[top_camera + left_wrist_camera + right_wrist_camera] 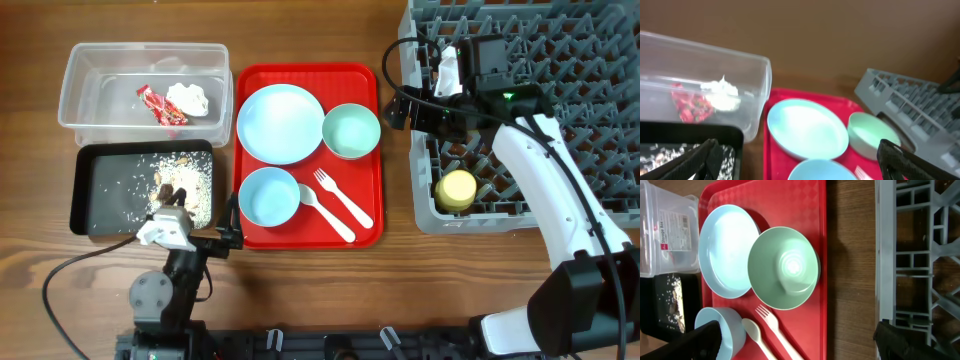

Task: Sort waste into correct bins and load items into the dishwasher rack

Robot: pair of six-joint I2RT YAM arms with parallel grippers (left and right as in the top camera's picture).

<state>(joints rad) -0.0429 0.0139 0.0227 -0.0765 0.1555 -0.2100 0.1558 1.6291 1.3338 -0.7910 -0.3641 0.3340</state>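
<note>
Wooden tabletop [320, 290] fills your overhead view: at upper left the clear tub [90, 60] holds the red wrapper [160, 105] and white tissue [188, 98], with the black tray [85, 190] of crumbs [180, 185] just below it. On the central red tray [368, 80] sit the blue plate [280, 123], green bowl [351, 131], blue bowl [269, 196], fork [340, 197] and spoon [325, 215]. At right, the yellow-green cup [457, 189] stands in the grey rack [560, 60]. Your left gripper [797, 150] and right gripper [797, 330] both stand spread wide, holding nothing.

crowded red tray [355, 85], open table [396, 200] beside rack [590, 70]
</note>
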